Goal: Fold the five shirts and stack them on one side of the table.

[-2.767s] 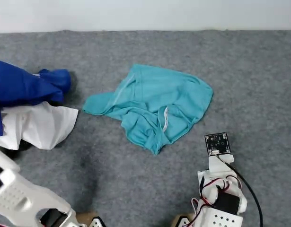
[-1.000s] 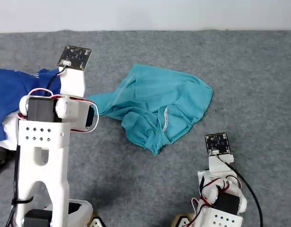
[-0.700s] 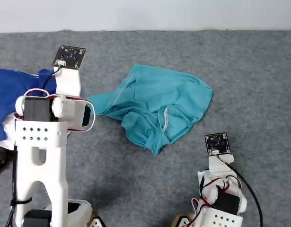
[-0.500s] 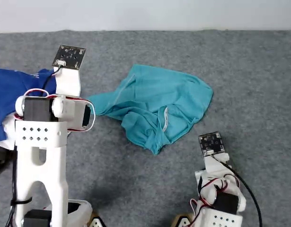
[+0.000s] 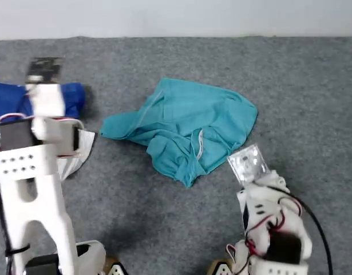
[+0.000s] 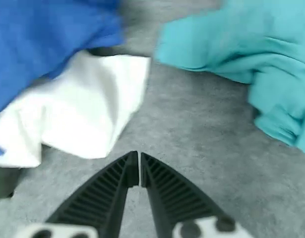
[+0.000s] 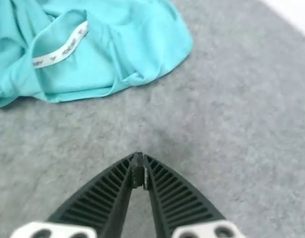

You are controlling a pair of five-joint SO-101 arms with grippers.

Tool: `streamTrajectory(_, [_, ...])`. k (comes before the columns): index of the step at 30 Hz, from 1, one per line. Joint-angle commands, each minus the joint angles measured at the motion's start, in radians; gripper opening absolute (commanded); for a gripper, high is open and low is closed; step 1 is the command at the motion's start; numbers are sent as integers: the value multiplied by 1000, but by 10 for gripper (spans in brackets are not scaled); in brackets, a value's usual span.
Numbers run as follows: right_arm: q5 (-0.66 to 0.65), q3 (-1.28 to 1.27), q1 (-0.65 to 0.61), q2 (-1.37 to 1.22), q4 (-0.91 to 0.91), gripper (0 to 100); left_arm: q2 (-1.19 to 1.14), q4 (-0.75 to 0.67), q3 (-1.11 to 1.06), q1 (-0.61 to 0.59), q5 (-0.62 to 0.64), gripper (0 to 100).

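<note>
Teal shirt (image 5: 190, 123) sits crumpled just ahead of our right claw (image 7: 138, 171), newly tilted toward it — left claw (image 6: 139, 166) swung off toward the white shirt (image 6: 88, 109); both closed, empty, folding unstarted.

I'm looking down on a table (image 5: 313, 86) that is wearing a grey felt-like cover (image 5: 164, 229), fuzzy, mottled, running edge to edge across my high view. A pale wall (image 5: 176, 17) is standing right behind the far edge, plain off-white, meeting the cover in a straight line. Light is falling evenly, soft, leaving only faint shadows on the grey. Both wrist views are showing me the same grey nap up close, lying flat. In my right wrist view a pale strip (image 7: 296, 10) is showing past the cover's edge; I cannot tell whether it is wall or bare tabletop.
</note>
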State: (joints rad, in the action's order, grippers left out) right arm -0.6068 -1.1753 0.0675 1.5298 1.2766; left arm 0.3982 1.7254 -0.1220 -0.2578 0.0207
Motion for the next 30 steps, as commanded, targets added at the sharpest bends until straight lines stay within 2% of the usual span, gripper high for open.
streamTrajectory(1, [12,169,-31,-272,-12,8,35,-25,4,-31,-21,14])
streamTrajectory(10, [12,525,-255,-842,91,10,37,3,8,-34,-21,14])
streamTrajectory(14, [83,687,-338,-1059,157,106,37,26,8,-34,-23,14])
streamTrajectory(17, [195,796,-354,-1193,162,211,48,26,8,-34,-23,14])
streamTrajectory(19, [244,864,-355,-1274,154,240,77,21,8,-34,-25,14])
streamTrajectory(30, [261,1135,-429,-1699,154,242,170,21,4,-34,-25,14])
